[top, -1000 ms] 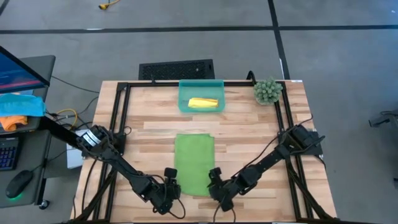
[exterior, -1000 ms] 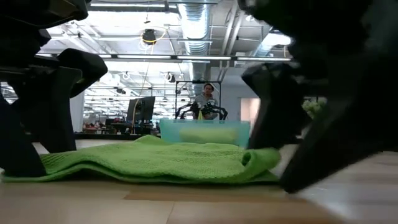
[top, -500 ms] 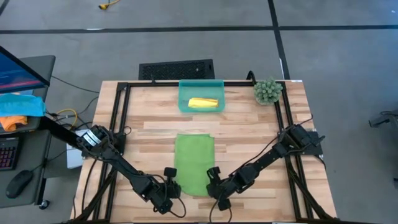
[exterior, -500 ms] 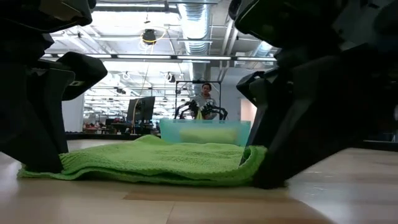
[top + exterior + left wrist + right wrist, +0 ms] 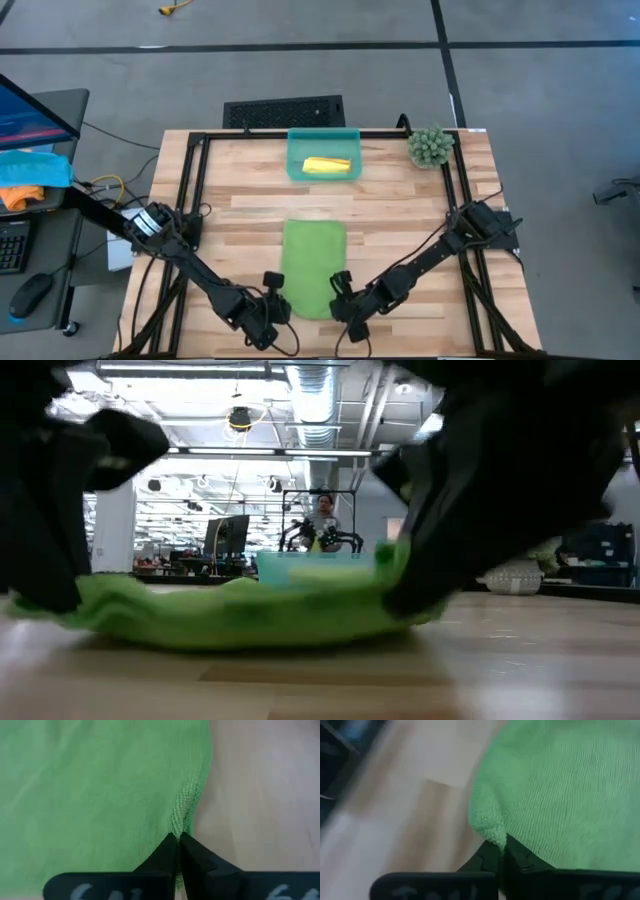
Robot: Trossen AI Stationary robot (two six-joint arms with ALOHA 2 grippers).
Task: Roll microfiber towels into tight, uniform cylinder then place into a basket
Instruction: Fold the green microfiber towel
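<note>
Near towel edge now lifted; green towel (image 5: 313,268) lengthwise toward basket (image 5: 324,154).

Towel (image 5: 312,265) lies on table (image 5: 400,215) with its near edge lifted, mid-table toward the near edge, directly between the two grippers. Left gripper (image 5: 277,301) sits at the towel's near-left corner, clamped on its edge (image 5: 182,817). Right gripper (image 5: 338,300) sits at the near-right corner, clamped on that corner (image 5: 492,835). Beyond both grippers, past the towel's far edge, stands the basket (image 5: 324,137) at the table's far side; a second towel (image 5: 327,165) lies inside it. Plant (image 5: 430,146) stands right of the basket, far beyond the right gripper. Panel (image 5: 284,111) lies behind the basket, off the table.
</note>
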